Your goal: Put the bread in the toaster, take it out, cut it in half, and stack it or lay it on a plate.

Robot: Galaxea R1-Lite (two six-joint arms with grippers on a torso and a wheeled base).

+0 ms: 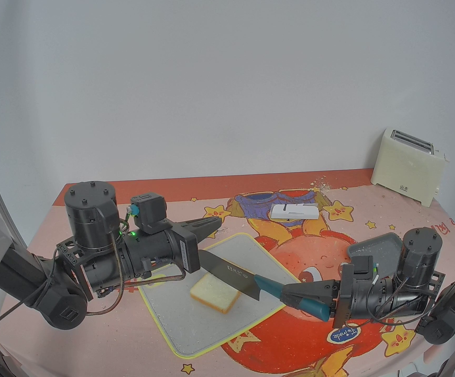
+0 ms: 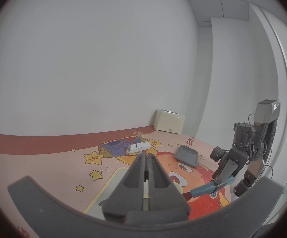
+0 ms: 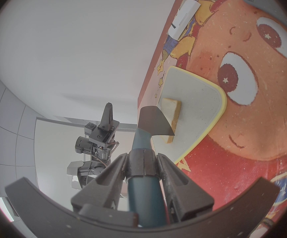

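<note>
A robot's two arms work over a cartoon-printed surface (image 1: 421, 215). A single slice of bread (image 1: 214, 292) lies flat near the middle of a white cutting board (image 1: 196, 331) with a yellow rim. The right gripper (image 1: 290, 295) pinches the teal handle of a kitchen knife (image 1: 230, 274). The knife's dark blade reaches across the slice, edge down; whether it touches the bread cannot be told. The left gripper (image 1: 214, 223) hovers beside the board's far left corner, its fingers pressed together on nothing. A grey plate (image 1: 376, 247) sits just behind the right arm. A cream toaster (image 1: 409, 166) stands at the far right corner, and a small white object (image 1: 294, 211) lies beyond the board.

The bread looks light, soft and easily crushed. It probably wants a gentle sawing stroke rather than a hard press, and it may slide on the smooth board unless steadied. The halves would best be taken by their crust edges with a light pinch. The knife is stiff and is well held at its handle.
</note>
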